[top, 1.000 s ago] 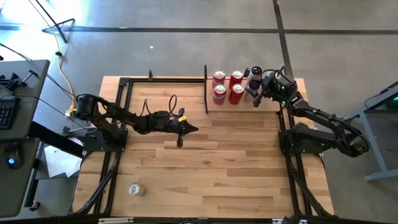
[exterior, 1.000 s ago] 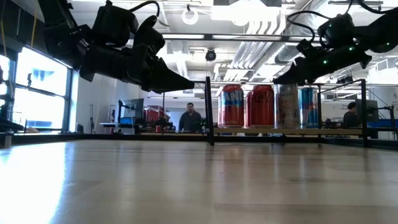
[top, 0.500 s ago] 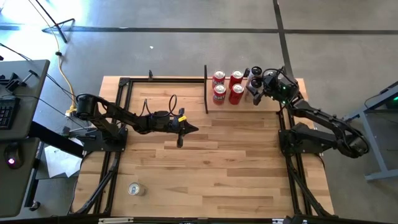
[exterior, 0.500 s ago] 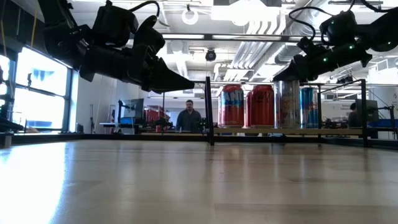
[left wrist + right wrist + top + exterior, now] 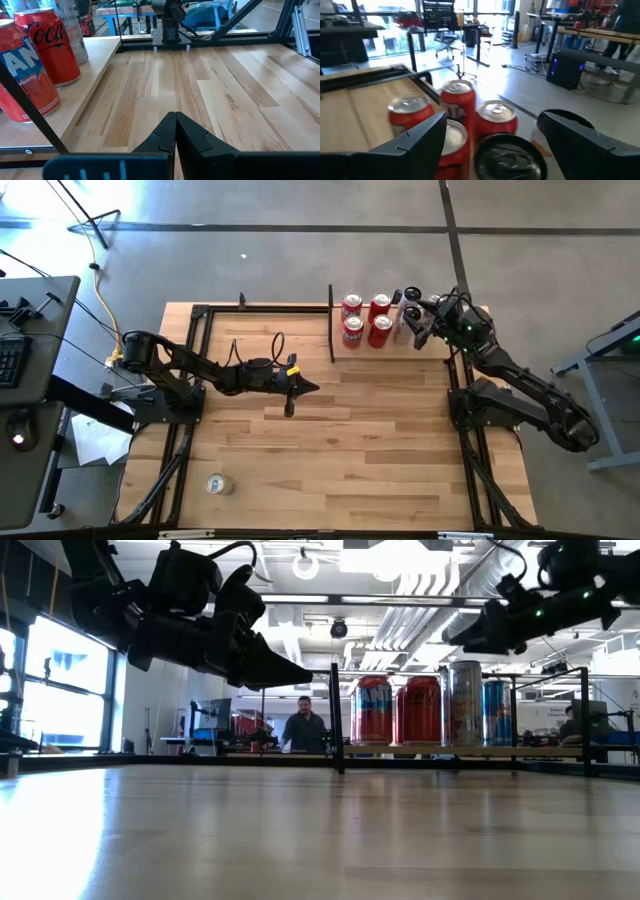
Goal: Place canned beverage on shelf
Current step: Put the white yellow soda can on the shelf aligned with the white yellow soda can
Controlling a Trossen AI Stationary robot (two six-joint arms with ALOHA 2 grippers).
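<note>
Fingers of the right gripper (image 5: pixel 416 314) stand wide apart above a silver can (image 5: pixel 463 703), holding nothing; the can stands upright on the shelf (image 5: pixel 480 751) directly below the tool and clear of it. Just beyond the can from the tool stand four red cans (image 5: pixel 365 319), packed in a square. A blue can (image 5: pixel 496 712) appears to stand behind the silver one, though the low view leaves that uncertain. Left gripper (image 5: pixel 312 387) hangs clenched and empty over the bare tabletop (image 5: pixel 350 450), well apart from the shelf. One more can (image 5: pixel 215 484) stands near the table's front left corner.
</note>
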